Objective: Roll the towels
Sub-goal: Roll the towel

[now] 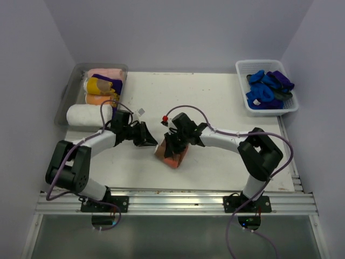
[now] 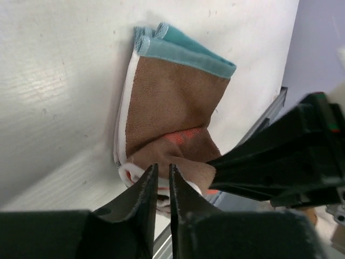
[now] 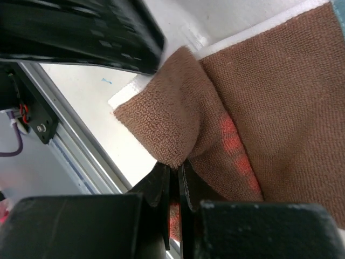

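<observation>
Pinch grip on the right side only: left end effector [image 2: 163, 168] is empty and slightly open, and right end effector [image 3: 173, 168] is clamped on the near edge of the rust-brown towel [image 1: 172, 156], which sits mid-counter [image 1: 215, 102] with a fold raised. My guess is the plan calls for two grips on one edge so the roll starts straight.

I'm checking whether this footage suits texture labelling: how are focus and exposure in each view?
Top external: even, soft light, faint shadows, fairly sharp. Left wrist: rust-brown towel in focus, table bright, nearly washed out, fingers black and featureless. Right wrist: towel pile crisp, a reddish patch on it, foreground dark.
</observation>
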Controlling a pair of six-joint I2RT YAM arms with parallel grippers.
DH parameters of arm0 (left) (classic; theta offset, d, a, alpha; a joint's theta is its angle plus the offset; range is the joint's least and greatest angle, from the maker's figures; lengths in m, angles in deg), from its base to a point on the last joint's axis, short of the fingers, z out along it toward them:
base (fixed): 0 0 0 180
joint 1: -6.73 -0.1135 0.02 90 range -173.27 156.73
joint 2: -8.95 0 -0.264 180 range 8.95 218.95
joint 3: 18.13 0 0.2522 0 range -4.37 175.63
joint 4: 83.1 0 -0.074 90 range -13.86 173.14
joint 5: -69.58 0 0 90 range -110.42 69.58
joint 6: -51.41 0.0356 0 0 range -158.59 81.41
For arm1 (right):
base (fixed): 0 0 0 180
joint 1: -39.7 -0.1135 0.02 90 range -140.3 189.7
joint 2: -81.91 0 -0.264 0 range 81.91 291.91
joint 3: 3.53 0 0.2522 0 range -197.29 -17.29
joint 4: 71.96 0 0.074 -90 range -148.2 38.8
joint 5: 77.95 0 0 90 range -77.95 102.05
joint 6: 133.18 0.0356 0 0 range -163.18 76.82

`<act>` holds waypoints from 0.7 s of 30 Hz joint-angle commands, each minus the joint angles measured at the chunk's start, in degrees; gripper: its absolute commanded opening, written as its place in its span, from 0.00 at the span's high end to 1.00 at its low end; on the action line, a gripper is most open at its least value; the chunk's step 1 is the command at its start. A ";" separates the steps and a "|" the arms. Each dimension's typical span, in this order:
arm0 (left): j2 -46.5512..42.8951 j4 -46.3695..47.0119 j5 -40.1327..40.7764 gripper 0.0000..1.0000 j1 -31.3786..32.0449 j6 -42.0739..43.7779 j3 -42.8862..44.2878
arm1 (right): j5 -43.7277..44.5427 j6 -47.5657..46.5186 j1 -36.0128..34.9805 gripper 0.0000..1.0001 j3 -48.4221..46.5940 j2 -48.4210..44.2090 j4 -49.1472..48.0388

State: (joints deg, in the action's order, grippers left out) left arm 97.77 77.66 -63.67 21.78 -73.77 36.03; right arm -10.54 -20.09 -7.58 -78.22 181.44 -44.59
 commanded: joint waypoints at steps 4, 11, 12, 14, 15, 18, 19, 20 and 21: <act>-12.86 -3.57 13.96 0.57 0.07 -4.19 -0.85 | -9.65 0.11 2.55 1.00 -5.16 5.67 5.38; -18.68 -3.76 15.74 0.36 0.24 -7.97 -4.36 | -12.56 -0.24 2.46 1.00 -8.15 11.21 7.32; -18.59 -3.23 15.47 0.36 0.51 -8.41 -5.59 | -13.00 0.02 2.55 1.00 -8.07 11.39 7.14; -18.94 -1.05 15.21 0.35 1.30 -10.77 -7.26 | -13.79 0.55 2.55 1.00 -8.42 12.01 6.70; -19.29 0.19 14.95 0.35 1.73 -12.01 -9.44 | -13.97 0.72 2.64 1.00 -8.77 12.27 6.61; -20.78 3.97 15.56 0.35 3.49 -16.58 -13.23 | -15.28 1.52 2.73 1.00 -8.86 12.89 5.82; -21.40 4.33 16.08 0.35 4.11 -17.55 -14.03 | -15.38 1.95 2.99 1.00 -8.95 13.06 5.56; -22.45 6.68 16.69 0.34 4.29 -19.21 -14.73 | -15.47 2.04 3.08 1.00 -8.86 13.15 5.38; -22.98 7.23 17.05 0.34 4.55 -19.83 -16.04 | -15.73 2.13 3.08 1.00 -8.86 13.15 5.29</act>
State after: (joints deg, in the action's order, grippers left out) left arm 78.01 77.99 -48.17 25.45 -88.15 21.85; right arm -24.05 -19.15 -4.85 -85.80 193.39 -39.58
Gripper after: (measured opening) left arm 0.658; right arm 0.040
